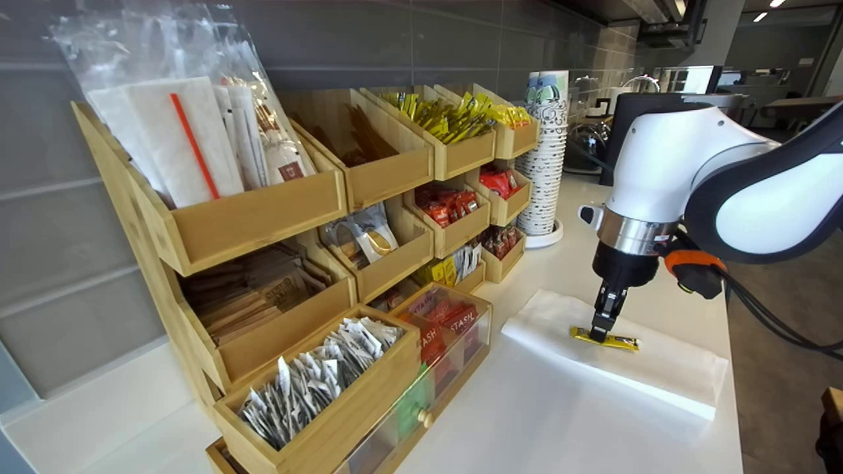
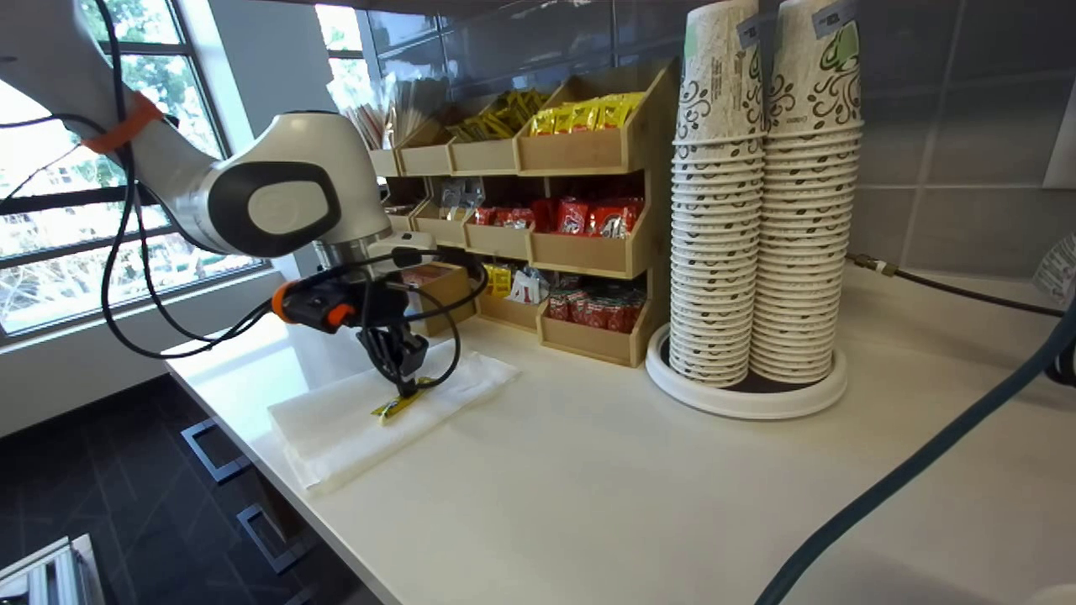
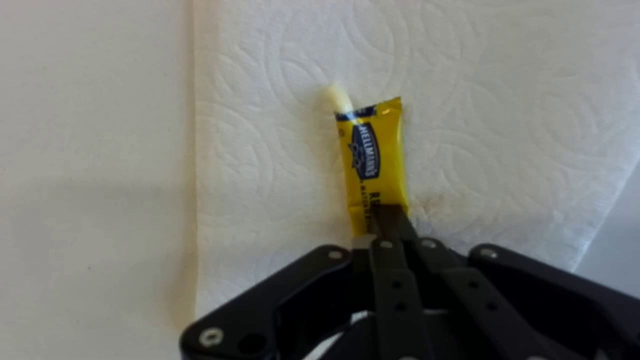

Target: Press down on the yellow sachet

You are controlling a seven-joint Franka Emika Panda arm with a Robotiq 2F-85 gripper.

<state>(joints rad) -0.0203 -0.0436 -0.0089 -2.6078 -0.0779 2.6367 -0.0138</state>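
Yellow, the sachet [image 3: 375, 152] lies directly beneath the tip of the clenched pincer [image 3: 392, 214] and touches it, with a pale streak of paste [image 3: 338, 97] showing at the end farther from the pincer, and white paper towel [image 3: 260, 200] spread under both on the bench [image 1: 527, 408].

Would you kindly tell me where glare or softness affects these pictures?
In an exterior view, the windows are partly blown out and glare whitens the counter; in an exterior view, the clear bag catches glints; in the wrist view, the yellow sachet has legible brand lettering, while the gripper looks dark, its tips soft.
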